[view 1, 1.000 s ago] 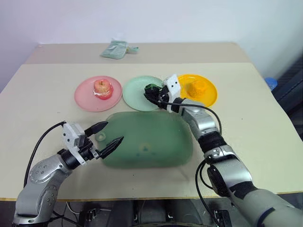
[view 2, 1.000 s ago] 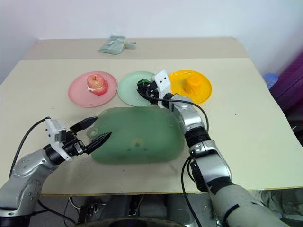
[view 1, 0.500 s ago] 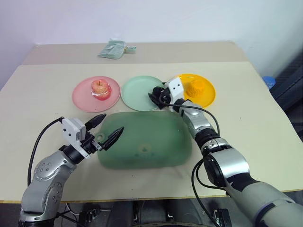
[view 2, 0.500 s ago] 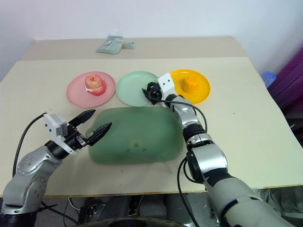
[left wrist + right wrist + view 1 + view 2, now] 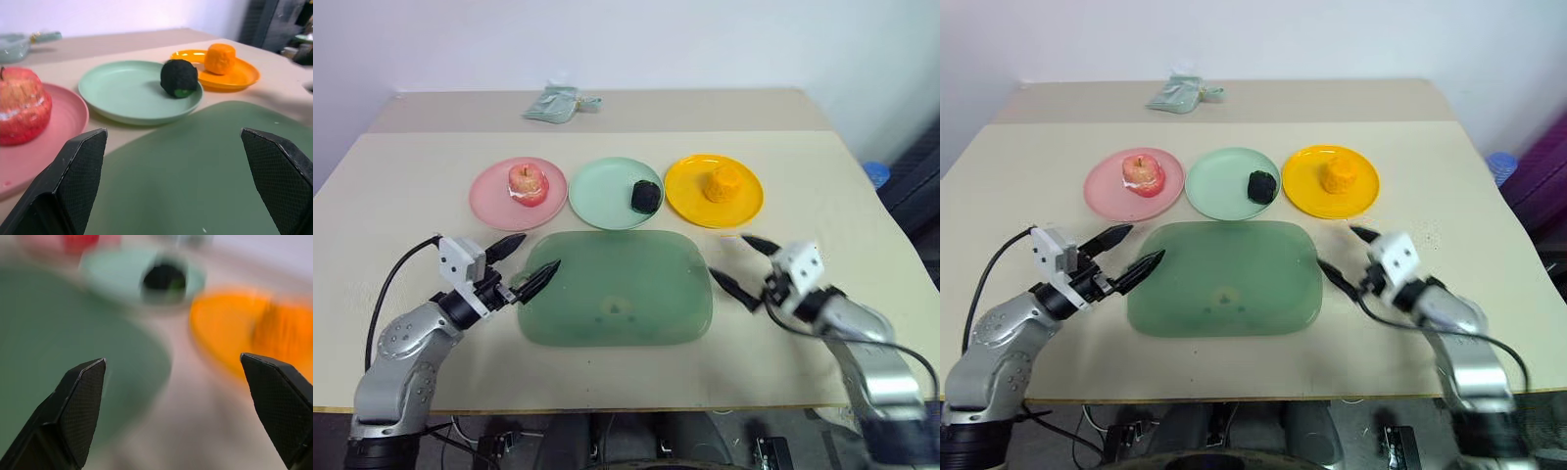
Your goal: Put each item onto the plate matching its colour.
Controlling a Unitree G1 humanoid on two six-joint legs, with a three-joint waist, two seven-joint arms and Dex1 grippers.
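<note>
Three plates stand in a row across the table. The red-pink apple [image 5: 527, 182] rests on the pink plate [image 5: 489, 199], the blackish-green lump [image 5: 645, 196] on the right part of the mint green plate [image 5: 602, 191], and the orange lump [image 5: 722, 183] on the yellow-orange plate [image 5: 690, 201]. My left gripper [image 5: 529, 260] is open with nothing in it, hovering at the left edge of the green board. At the board's right edge my right gripper [image 5: 741, 265] stands open and empty, well back from the plates.
A large green rounded board [image 5: 617, 287] lies in front of the plates, between my two grippers. A small pale green cloth [image 5: 554, 103] sits at the far edge of the table. Bare tabletop lies to the right of the yellow-orange plate.
My right gripper let go of the blackish-green lump on the mint green plate and pulled back to the board's right edge, now open. The left gripper shifted slightly.
</note>
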